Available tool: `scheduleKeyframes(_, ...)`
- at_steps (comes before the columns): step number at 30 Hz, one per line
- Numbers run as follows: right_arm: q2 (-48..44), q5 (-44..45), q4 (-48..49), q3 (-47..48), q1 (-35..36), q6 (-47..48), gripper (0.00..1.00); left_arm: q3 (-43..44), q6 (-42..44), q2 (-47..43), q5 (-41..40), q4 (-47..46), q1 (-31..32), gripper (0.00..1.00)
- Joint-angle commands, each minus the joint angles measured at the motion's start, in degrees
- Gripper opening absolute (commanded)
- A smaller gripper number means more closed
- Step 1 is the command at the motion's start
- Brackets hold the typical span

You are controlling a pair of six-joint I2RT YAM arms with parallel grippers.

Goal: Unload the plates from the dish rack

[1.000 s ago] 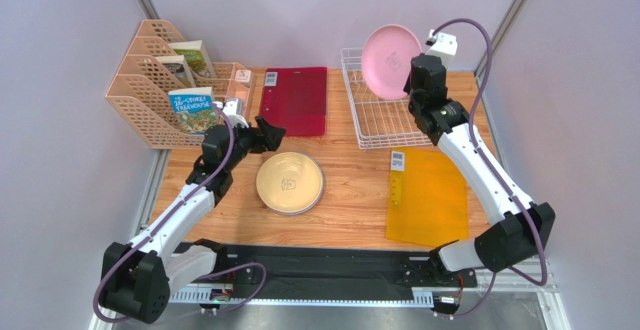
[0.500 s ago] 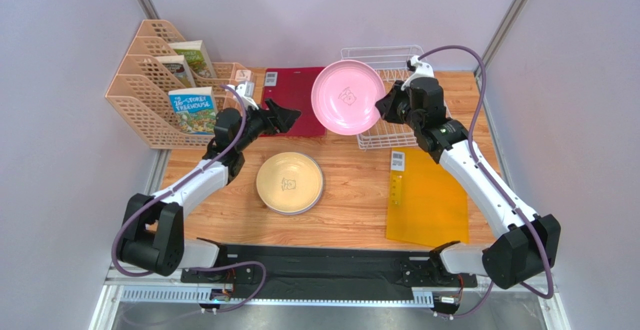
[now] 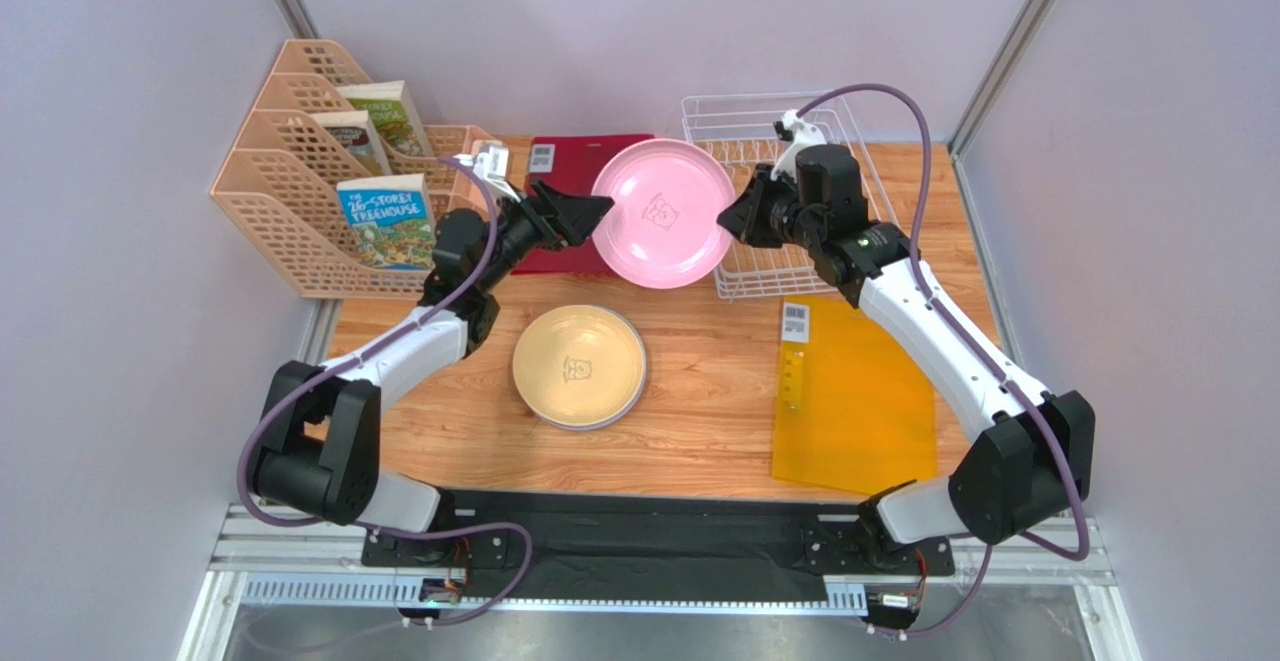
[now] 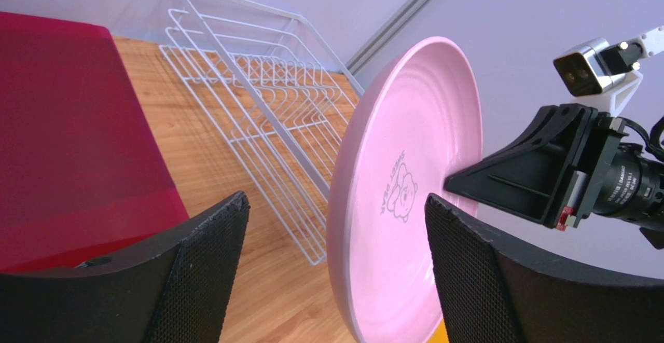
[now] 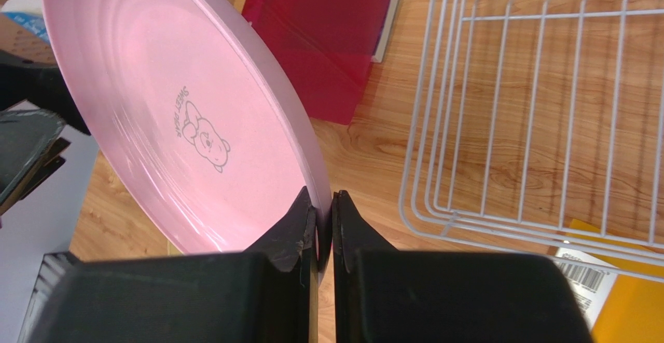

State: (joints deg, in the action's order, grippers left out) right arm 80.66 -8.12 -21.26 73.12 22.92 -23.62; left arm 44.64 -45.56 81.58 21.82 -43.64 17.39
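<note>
The pink plate (image 3: 661, 214) hangs tilted in the air between the two arms, left of the white wire dish rack (image 3: 751, 289). My right gripper (image 3: 732, 219) is shut on its right rim; in the right wrist view the rim of the plate (image 5: 179, 125) is pinched between the jaws of that gripper (image 5: 323, 199). My left gripper (image 3: 594, 211) stands open at the left rim. In the left wrist view the plate (image 4: 413, 203) stands edge-on between that gripper's (image 4: 335, 201) wide-apart fingers. A cream-yellow plate (image 3: 580, 366) lies flat on the table. No plate shows in the rack (image 4: 257, 94).
Peach lattice file holders (image 3: 323, 166) with books stand at the back left. A red folder (image 3: 579, 196) lies beneath the left gripper, and an orange folder (image 3: 854, 391) with a barcode label lies in front of the rack. Grey walls close in on both sides.
The right arm lifted the pink plate out of the rack and carried it left. The left arm reached forward, and its open jaws now straddle the plate's left rim.
</note>
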Motion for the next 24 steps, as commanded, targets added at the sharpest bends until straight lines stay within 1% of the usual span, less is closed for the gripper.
scheduleKeyframes(1,-0.2,-7.0,3.8,2.3,0.8,0.4,0.00,2.1,-0.8,1.6,1.1,-4.7,0.9,0.87)
scheduleKeyframes(3,0.0,-8.0,4.2,2.2,0.8,0.2,0.00,1.9,-0.7,2.4,0.9,-5.1,1.0,0.86)
scheduleKeyframes(4,0.0,-8.2,4.2,2.3,0.9,0.2,0.00,1.9,-0.7,2.5,0.8,-5.3,1.1,0.82)
scheduleKeyframes(5,0.2,-8.2,4.1,2.3,0.9,0.1,0.00,1.9,-0.7,2.8,0.7,-5.3,1.1,0.76)
scheduleKeyframes(6,0.5,-8.2,4.1,2.4,1.0,0.3,0.00,1.7,-0.6,2.9,0.5,-5.3,1.1,0.62)
scheduleKeyframes(8,0.9,-8.2,3.6,2.7,1.0,0.5,0.02,1.3,0.0,2.8,0.3,-5.3,1.2,0.49)
scheduleKeyframes(9,1.0,-7.8,3.6,2.7,0.9,0.8,0.03,0.6,0.1,2.5,0.2,-5.1,1.2,0.37)
scheduleKeyframes(11,1.3,-7.4,3.3,2.8,1.0,1.0,0.11,-0.6,0.6,1.3,-1.1,-4.6,1.2,0.28)
scheduleKeyframes(12,1.6,-6.7,3.3,2.8,1.0,1.0,0.16,-1.8,1.3,0.6,-1.6,-4.4,1.2,0.21)
scheduleKeyframes(13,1.6,-6.5,3.2,2.9,1.0,1.2,0.32,-2.5,1.7,-0.8,-2.5,-3.3,1.2,0.19)
scheduleKeyframes(14,2.0,-6.3,3.2,2.8,0.9,1.5,0.41,-3.2,2.1,-1.4,-2.8,-2.8,1.2,0.17)
scheduleKeyframes(15,2.1,-5.7,3.3,2.8,1.0,1.6,0.47,-4.4,2.8,-2.3,-3.4,-2.1,1.2,0.16)
scheduleKeyframes(16,2.2,-5.2,3.2,3.0,1.0,2.0,0.57,-5.0,3.4,-4.2,-3.7,-0.2,1.2,0.15)
scheduleKeyframes(18,2.4,-2.4,2.5,2.9,1.0,2.4,0.64,-6.6,4.8,-6.6,-4.5,3.0,1.2,0.15)
scheduleKeyframes(19,2.5,-1.4,2.2,3.0,1.0,3.4,0.66,-7.3,5.6,-9.4,-5.5,6.8,1.2,0.15)
scheduleKeyframes(21,2.8,2.5,0.3,3.6,0.9,4.5,0.67,-9.0,7.1,-12.5,-6.4,10.8,1.2,0.18)
scheduleKeyframes(22,3.0,4.0,-0.3,3.8,0.9,5.1,0.67,-9.3,7.3,-15.5,-8.6,17.0,1.2,0.18)
scheduleKeyframes(24,3.6,7.2,-1.2,4.1,0.8,6.8,0.70,-10.9,8.5,-18.4,-10.7,22.3,1.2,0.18)
